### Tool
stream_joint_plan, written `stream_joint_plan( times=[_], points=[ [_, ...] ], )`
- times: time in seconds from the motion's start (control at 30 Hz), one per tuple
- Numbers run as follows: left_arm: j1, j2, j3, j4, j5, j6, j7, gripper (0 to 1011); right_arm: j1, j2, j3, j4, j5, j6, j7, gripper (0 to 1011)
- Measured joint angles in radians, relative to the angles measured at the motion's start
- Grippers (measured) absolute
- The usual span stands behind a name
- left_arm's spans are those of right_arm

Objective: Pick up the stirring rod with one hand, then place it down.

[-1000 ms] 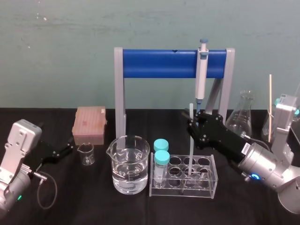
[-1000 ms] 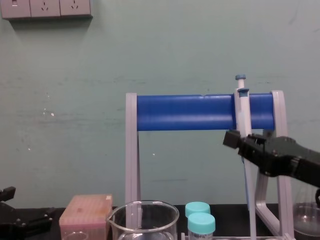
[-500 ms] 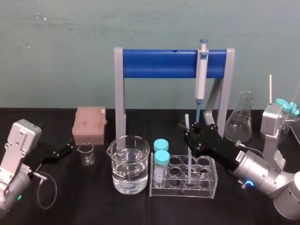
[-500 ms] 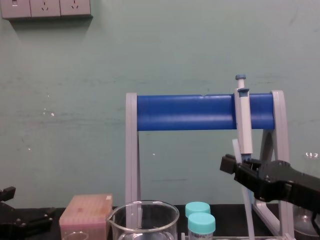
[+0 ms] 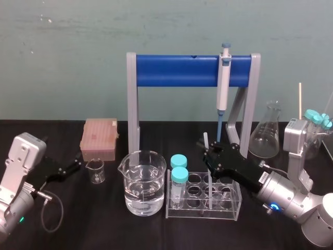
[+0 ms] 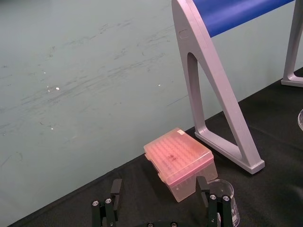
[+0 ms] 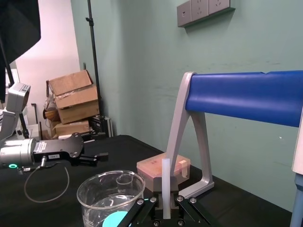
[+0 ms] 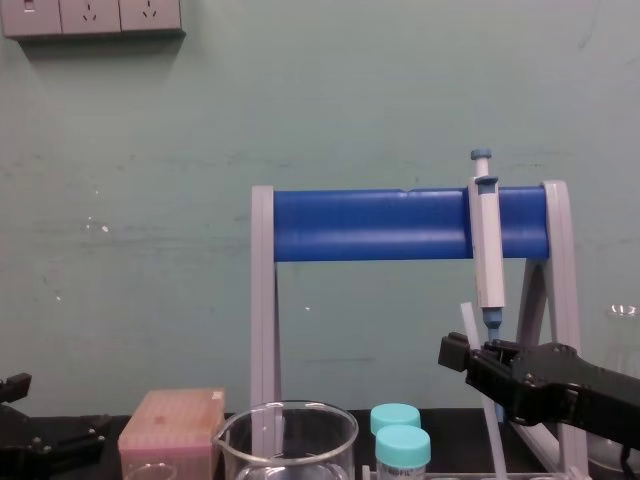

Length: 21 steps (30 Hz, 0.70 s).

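The right hand (image 5: 209, 156) reached in from the robot's right, above the clear test-tube rack (image 5: 235, 206), its black fingers closed narrowly on the stirring rod (image 5: 206, 139). The rod stood close to upright, leaning slightly: its upper end showed above the fingers and its lower part ran down into the rack through one of the openings to the right of the two teal-capped tubes (image 5: 179, 167). Whether its tip touched the rack's floor could not be told. In the right wrist view the rod (image 7: 165, 177) rose straight between the two fingers of that hand (image 7: 165, 207); in the chest view it (image 8: 469, 322) slanted just in front of the pipette (image 8: 487, 240), which hung on the blue-barred stand (image 8: 370, 225). A large beaker (image 5: 143, 182) of clear liquid stood just left of the rack. The left hand (image 5: 73, 166) lay low at the left side of the black bench (image 5: 156, 232), fingers spread wide, near a small beaker (image 5: 95, 171) and a pink tip box (image 5: 100, 138).
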Motion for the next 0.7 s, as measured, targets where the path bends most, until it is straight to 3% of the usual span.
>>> stream_joint_plan(
  times=[0.63,0.7],
  points=[
    [0.0,0.0,0.0,0.0,0.0,0.0,0.0,1000,0.004,-0.003,0.001,0.007,-0.007,0.005,-0.002,69],
    [0.0,0.0,0.0,0.0,0.0,0.0,0.0,1000,0.004,-0.003,0.001,0.007,-0.006,0.005,-0.002,110]
  ],
)
